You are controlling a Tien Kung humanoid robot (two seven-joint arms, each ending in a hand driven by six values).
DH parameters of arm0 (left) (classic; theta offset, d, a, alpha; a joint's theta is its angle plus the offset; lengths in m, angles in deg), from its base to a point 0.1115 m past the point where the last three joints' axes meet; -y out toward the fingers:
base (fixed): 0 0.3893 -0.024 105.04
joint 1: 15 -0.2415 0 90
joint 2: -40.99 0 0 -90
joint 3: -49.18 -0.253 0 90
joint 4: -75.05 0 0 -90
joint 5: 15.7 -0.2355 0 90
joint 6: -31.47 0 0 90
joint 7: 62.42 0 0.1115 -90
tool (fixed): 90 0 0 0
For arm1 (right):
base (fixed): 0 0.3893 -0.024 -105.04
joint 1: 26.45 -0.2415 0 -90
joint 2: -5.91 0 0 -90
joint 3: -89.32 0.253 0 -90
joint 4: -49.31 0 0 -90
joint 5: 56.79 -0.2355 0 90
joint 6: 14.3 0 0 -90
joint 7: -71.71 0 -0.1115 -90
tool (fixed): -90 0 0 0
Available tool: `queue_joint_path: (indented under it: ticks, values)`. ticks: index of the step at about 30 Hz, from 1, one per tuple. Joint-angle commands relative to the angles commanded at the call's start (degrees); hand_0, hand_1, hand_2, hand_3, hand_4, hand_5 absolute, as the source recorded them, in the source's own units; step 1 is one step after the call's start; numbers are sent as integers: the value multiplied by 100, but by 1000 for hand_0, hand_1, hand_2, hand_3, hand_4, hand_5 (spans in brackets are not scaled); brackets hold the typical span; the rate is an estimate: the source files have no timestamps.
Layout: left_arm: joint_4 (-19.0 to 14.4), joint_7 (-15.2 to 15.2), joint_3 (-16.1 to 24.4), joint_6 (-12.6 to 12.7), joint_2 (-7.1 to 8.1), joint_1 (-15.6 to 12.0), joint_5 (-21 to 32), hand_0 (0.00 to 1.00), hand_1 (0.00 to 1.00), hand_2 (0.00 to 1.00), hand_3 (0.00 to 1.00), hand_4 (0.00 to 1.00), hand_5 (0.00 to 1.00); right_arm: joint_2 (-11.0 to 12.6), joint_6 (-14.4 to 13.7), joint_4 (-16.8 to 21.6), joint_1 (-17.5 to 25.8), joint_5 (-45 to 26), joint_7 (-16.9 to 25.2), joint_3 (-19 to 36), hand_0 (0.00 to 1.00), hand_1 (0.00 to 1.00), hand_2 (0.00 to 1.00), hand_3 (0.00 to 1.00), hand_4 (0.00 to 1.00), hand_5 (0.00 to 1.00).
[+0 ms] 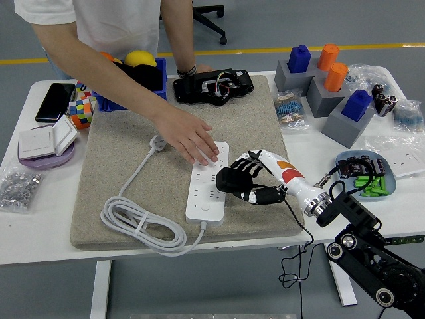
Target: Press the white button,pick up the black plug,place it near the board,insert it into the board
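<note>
Board (pixel 207 183), one person's hand (pixel 192 137) on it

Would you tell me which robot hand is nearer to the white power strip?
The right robot hand: it sits at the white power strip's right edge. The left one is out of view.

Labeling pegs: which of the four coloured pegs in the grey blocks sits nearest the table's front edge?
The blue peg in the front-right grey block; the other blue peg and both orange pegs stand farther back.
</note>
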Motion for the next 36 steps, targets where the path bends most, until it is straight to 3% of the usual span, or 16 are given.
queue_joint_path:
  ticks: [36]
  values:
    - [0,-21,-13,-17,34,-5,-70,467,496,511,577,599,255,-226,-192,-769,-388,-43,221,-529,451,352,380,489,777,2]
